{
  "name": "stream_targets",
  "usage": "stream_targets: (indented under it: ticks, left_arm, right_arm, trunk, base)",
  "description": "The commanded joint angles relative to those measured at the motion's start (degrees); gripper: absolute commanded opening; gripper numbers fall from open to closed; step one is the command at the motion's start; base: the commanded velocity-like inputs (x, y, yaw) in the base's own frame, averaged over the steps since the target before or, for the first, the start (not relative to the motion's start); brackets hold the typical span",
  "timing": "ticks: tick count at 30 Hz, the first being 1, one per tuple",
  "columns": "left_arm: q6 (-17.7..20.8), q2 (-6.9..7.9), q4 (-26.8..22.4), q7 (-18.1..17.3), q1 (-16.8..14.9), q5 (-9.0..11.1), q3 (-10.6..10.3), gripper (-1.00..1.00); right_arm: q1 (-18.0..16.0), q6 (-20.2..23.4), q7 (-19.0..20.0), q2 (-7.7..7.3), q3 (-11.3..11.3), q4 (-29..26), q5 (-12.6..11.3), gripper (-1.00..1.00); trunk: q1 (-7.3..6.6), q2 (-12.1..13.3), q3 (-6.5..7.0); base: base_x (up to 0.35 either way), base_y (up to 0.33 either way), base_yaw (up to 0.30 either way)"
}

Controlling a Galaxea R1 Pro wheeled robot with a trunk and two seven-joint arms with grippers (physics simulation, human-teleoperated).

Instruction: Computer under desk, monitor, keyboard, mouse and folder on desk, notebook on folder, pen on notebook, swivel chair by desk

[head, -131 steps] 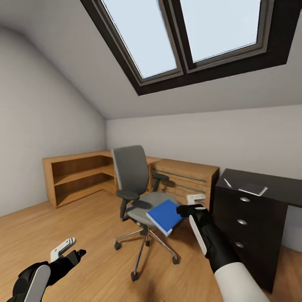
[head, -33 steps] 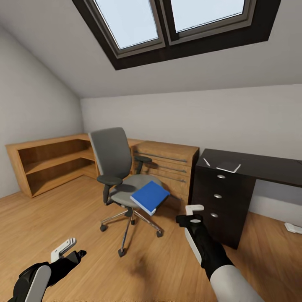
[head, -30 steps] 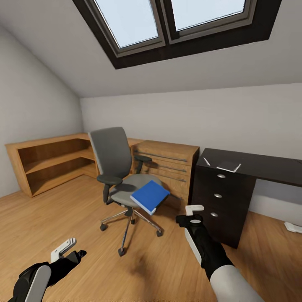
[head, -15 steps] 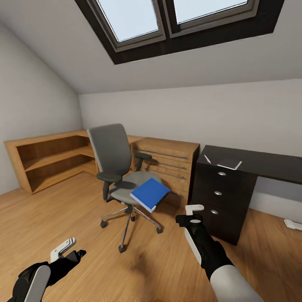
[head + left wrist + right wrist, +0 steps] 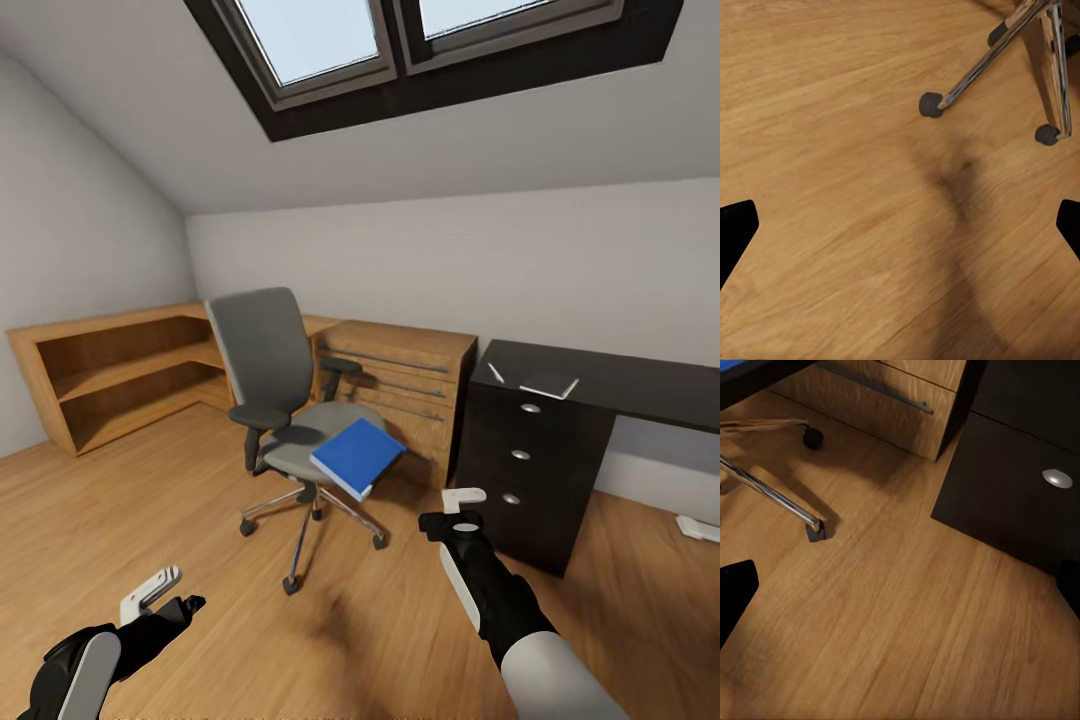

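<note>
The grey swivel chair (image 5: 270,372) stands on the wood floor in front of a wooden dresser. The blue folder (image 5: 357,457) lies tilted over the seat's front edge. To the right, the black desk (image 5: 640,388) carries the dark notebook (image 5: 549,385) and the thin pen (image 5: 494,373) above its drawer unit (image 5: 530,470). My right gripper (image 5: 452,511) hangs open between the chair and the drawers, below the folder and apart from it. My left gripper (image 5: 156,596) is open low over the floor, left of the chair base; its wrist view shows chair castors (image 5: 932,103).
A light wooden dresser (image 5: 412,384) and a low shelf unit (image 5: 105,372) line the back wall. A small white object (image 5: 697,527) lies on the floor at the far right. The right wrist view shows a drawer knob (image 5: 1057,478) and a chair leg (image 5: 776,495).
The whole view has shifted: the camera pulled back and turned right, so the chair and folder now sit farther from my right gripper. The left arm holds the same pose; the right arm is a little lower.
</note>
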Motion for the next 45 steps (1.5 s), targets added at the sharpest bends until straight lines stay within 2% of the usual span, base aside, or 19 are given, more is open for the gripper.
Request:
stream_targets:
  ticks: [1, 45]
  left_arm:
    - [0.19, 0.01, -0.06, 0.49, -0.03, 0.61, 0.02, 1.0]
    - [0.2, 0.01, -0.27, 0.54, -0.03, 0.61, 0.09, 1.0]
  right_arm:
    - [-0.03, 0.41, -0.24, -0.02, 0.15, -0.07, 0.14, 1.0]
    - [-0.03, 0.5, -0.17, 0.07, 0.24, -0.04, 0.14, 1.0]
  trunk:
    - [-0.01, -0.03, -0.16]
    - [-0.01, -0.03, -4.17]
  base:
    - [0.0, 0.0, 0.0]
    - [0.0, 0.0, 0.0]
